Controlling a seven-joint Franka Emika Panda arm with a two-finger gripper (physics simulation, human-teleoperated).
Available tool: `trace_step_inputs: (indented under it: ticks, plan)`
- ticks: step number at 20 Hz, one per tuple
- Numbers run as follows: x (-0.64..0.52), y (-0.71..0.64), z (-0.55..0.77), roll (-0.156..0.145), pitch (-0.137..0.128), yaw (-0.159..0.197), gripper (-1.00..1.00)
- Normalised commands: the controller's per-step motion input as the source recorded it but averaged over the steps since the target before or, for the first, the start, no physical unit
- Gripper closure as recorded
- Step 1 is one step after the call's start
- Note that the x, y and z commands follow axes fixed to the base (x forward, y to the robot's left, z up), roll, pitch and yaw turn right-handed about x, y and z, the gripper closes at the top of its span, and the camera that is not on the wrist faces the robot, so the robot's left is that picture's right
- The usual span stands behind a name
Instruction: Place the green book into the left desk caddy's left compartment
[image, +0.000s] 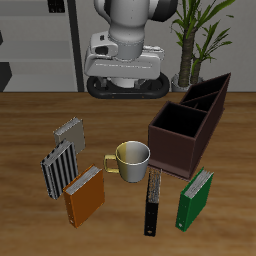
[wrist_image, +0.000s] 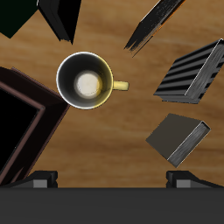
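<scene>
The green book stands upright near the table's front edge, in front of the left desk caddy. Only a dark green corner of it shows in the wrist view. The caddy is a long maroon-brown box with a big square section nearer the front and narrow divided sections farther back. One of its walls shows in the wrist view. My gripper hangs high above the table near the mug. It is open and empty, with fingertips wide apart.
A cream mug stands beside the caddy, directly under the wrist camera. A black book stands next to the green one. An orange-brown book, a striped box and a grey box stand to the right of the mug.
</scene>
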Motion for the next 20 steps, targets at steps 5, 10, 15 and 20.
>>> trace_step_inputs:
  ticks: [5, 10, 15, 20]
  plan:
    - [0.31, 0.22, 0.05, -0.013, -0.01, -0.013, -1.0]
    - [0.3, 0.35, 0.06, 0.001, 0.007, -0.038, -1.0]
    - [0.29, 0.43, 0.1, -0.007, -0.03, -0.041, -1.0]
    - [0.3, 0.51, -0.01, 0.004, -0.037, -0.059, -1.0]
